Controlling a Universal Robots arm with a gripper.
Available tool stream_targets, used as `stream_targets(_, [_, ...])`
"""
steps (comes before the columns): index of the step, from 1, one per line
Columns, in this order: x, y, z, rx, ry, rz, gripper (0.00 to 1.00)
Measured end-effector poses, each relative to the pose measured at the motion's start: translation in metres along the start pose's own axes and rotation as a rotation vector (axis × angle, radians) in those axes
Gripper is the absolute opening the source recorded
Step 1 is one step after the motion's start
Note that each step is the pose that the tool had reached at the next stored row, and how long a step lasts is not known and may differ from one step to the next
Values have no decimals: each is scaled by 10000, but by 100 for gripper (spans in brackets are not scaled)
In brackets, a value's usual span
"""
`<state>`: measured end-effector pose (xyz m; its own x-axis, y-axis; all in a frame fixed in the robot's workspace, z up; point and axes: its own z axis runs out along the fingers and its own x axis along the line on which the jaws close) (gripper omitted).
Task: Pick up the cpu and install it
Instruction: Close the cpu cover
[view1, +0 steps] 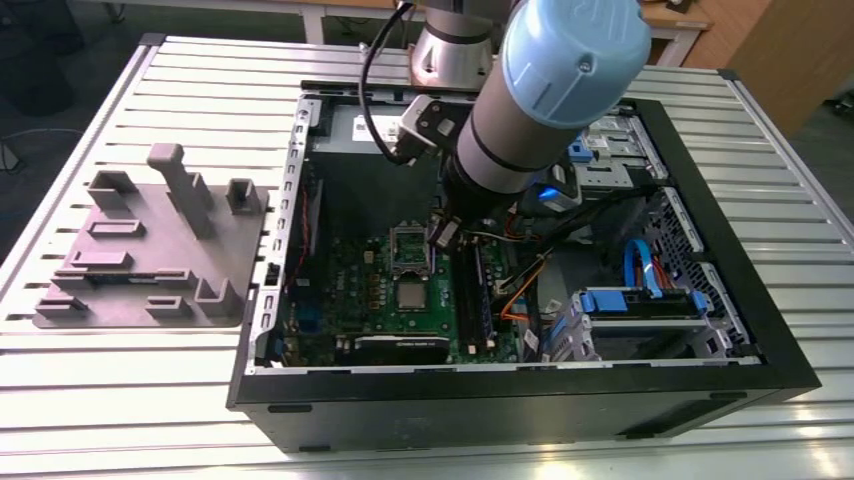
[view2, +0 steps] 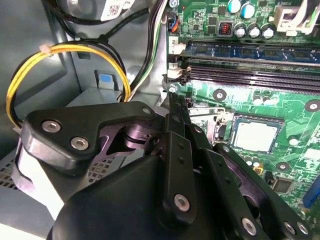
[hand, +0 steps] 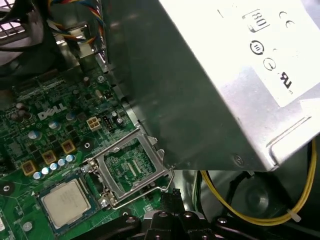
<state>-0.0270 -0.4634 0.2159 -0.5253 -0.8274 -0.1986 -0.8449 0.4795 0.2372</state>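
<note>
The cpu (hand: 66, 202) is already lying flat in its socket near the middle of the motherboard (hand: 30, 145), silvery top up, so the placing itself appears done. The metal socket frame (hand: 131, 165) is swung open off the chip, hinged along the socket's edge and leaving the chip uncovered. The gripper (hand: 170, 194) is hanging just beside one corner of that frame. Its fingers (view2: 175, 130) are pressing together with nothing between them. Closed like this they are forming one narrow tip, which I judge suits nudging the frame rather than grasping. In the exterior view the arm is reaching down into the open computer case (view1: 747, 370), which is lying on the table (view1: 134, 400).
</note>
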Motion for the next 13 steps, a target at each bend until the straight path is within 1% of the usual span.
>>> stream_targets(3, [-1,-6,29,-5,-10,0,10])
stream_targets(5, [3,-11,51,-30,-49,-3,10])
stream_targets(8, [4,-17,93,-91,-148,-14,10])
stream_targets(13, [-6,-17,147,-227,-365,-41,10])
